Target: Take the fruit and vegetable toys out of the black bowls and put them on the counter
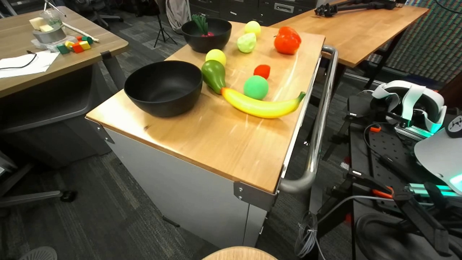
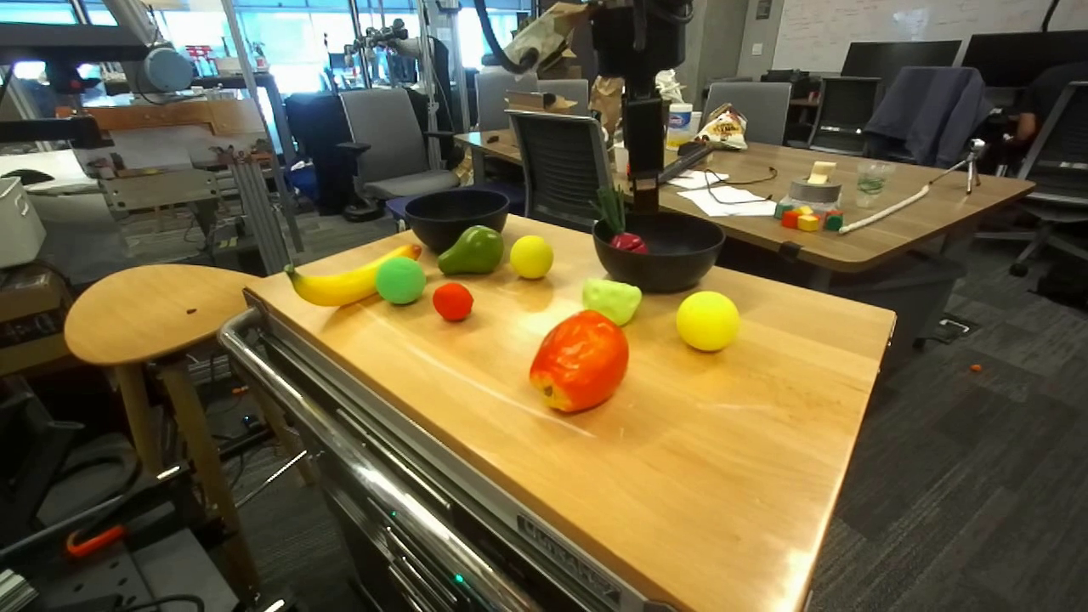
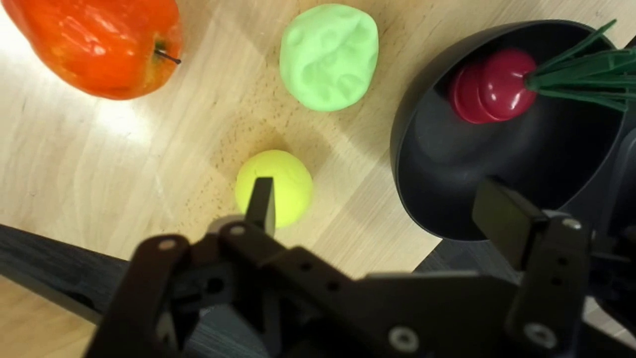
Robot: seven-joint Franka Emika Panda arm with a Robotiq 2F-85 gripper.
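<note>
A red radish toy with green leaves point(image 3: 507, 84) lies in a black bowl point(image 3: 447, 174). In both exterior views the radish point(image 2: 629, 243) point(image 1: 208, 34) shows inside that bowl point(image 2: 671, 274) point(image 1: 216, 44). The second black bowl point(image 1: 162, 106) point(image 2: 429, 228) looks empty. My gripper point(image 3: 376, 196) is open with nothing between its fingers. In an exterior view the gripper point(image 2: 646, 195) points down over the radish's bowl. In the wrist view one finger overlaps a yellow ball point(image 3: 293, 189), the other the bowl's edge. The counter point(image 1: 202, 144) point(image 2: 722, 459) is light wood.
On the counter lie a banana point(image 1: 263, 106), a green ball point(image 1: 256, 87), an avocado point(image 1: 214, 76), a small red fruit point(image 1: 262, 71), another yellow ball point(image 1: 216, 57), a pale green lump point(image 3: 328, 57) and a large orange-red fruit point(image 3: 109, 44). A metal handle point(image 1: 321, 119) runs along one edge.
</note>
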